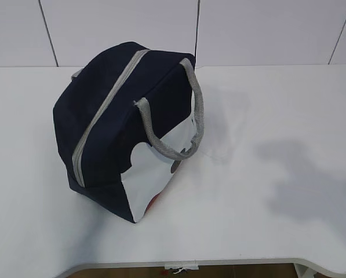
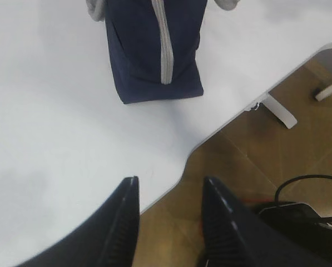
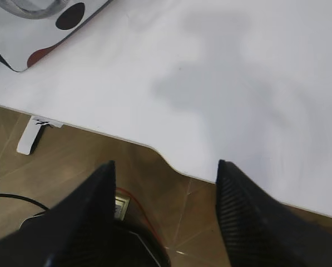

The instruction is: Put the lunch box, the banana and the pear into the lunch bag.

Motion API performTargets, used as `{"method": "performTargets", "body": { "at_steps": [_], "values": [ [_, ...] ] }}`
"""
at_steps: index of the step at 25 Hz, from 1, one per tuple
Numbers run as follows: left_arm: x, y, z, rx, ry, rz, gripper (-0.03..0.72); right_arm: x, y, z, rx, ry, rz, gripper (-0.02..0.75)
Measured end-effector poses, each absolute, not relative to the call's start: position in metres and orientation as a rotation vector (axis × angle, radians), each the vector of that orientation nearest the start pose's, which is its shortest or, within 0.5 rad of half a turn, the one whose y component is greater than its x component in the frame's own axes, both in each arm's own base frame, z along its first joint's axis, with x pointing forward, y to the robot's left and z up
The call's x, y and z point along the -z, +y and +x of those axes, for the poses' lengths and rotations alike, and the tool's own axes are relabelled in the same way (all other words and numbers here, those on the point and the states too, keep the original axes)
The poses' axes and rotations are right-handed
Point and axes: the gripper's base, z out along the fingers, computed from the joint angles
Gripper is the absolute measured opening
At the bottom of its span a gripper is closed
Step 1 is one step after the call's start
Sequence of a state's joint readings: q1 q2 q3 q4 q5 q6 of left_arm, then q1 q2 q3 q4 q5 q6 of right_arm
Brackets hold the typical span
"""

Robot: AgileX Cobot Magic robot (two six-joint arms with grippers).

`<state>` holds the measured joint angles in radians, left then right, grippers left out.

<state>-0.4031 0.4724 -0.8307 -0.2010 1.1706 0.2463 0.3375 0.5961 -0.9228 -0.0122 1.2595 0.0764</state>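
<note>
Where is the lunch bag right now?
The lunch bag stands zipped shut on the white table, left of centre in the exterior view; no gripper touches it.

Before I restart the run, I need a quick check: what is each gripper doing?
Left gripper: open, holding nothing, above the table edge.
Right gripper: open, holding nothing, above the table edge.

Lunch bag [image 3: 21, 33] cropped at the right wrist view's upper left; zipped shut, its contents hidden.
</note>
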Motion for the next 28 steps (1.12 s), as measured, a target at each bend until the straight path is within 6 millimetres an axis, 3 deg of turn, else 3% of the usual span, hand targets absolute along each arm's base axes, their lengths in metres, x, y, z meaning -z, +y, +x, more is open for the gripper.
{"method": "performTargets", "body": {
  "at_steps": [5,12,17,28],
  "values": [
    [-0.327,-0.024,0.017,0.321,2.132,0.728,0.269,-0.351,0.008,0.034,-0.143,2.321,-0.303,0.465],
    [-0.287,-0.013,-0.011,0.329,2.042,0.708,0.260,-0.305,-0.004,0.002,-0.153,2.265,-0.294,0.467],
    [-0.284,-0.010,-0.019,0.341,1.970,0.688,0.248,-0.274,-0.007,-0.010,-0.166,2.217,-0.300,0.467],
    [-0.281,-0.006,-0.014,0.316,2.005,0.576,0.244,-0.270,-0.007,-0.011,-0.185,2.113,-0.306,0.468]
  ]
}}
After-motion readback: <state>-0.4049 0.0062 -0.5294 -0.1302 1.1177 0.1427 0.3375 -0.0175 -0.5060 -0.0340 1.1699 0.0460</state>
